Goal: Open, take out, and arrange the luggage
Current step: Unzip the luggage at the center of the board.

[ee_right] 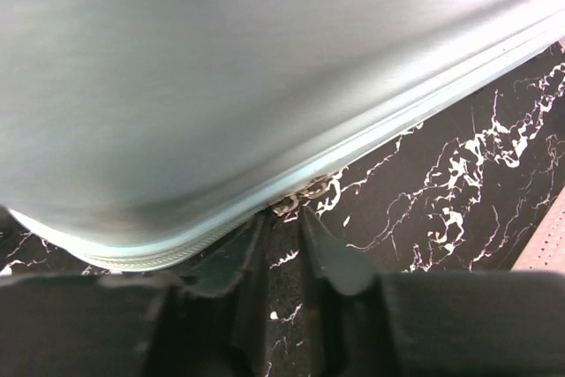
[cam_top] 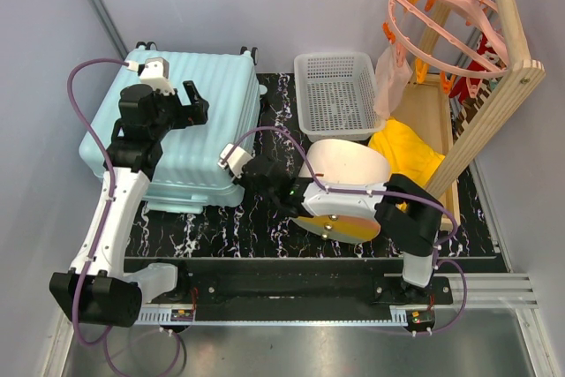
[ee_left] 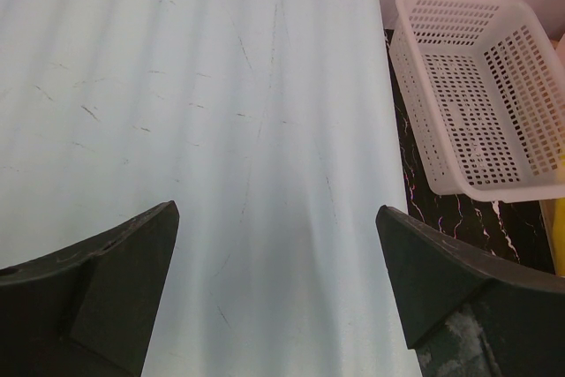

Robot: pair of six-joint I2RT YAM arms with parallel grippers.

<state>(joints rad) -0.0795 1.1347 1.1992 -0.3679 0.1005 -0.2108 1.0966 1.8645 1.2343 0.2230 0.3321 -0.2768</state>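
Observation:
The luggage [cam_top: 177, 121], a pale mint-blue ribbed hard-shell case, lies shut and flat on the left of the mat. Its scratched top fills the left wrist view [ee_left: 221, 112]. My left gripper [cam_top: 196, 103] hovers over that top, wide open [ee_left: 275, 209], with nothing between its fingers. My right gripper [cam_top: 247, 181] is low at the case's near right corner. In the right wrist view the case's edge [ee_right: 221, 68] looms above. The jaws [ee_right: 284, 212] stand a narrow gap apart, their tips right at a small metal zipper pull [ee_right: 305, 192] on the zip seam.
A white mesh basket [cam_top: 335, 94] [ee_left: 477, 86] stands right of the case. A cream cylinder with an orange end [cam_top: 349, 165] lies under my right arm. A yellow cloth [cam_top: 410, 152], a wooden rack [cam_top: 494, 103] and a pink ring hanger [cam_top: 441, 15] fill the right side. A black marbled mat [cam_top: 221, 227] covers the table.

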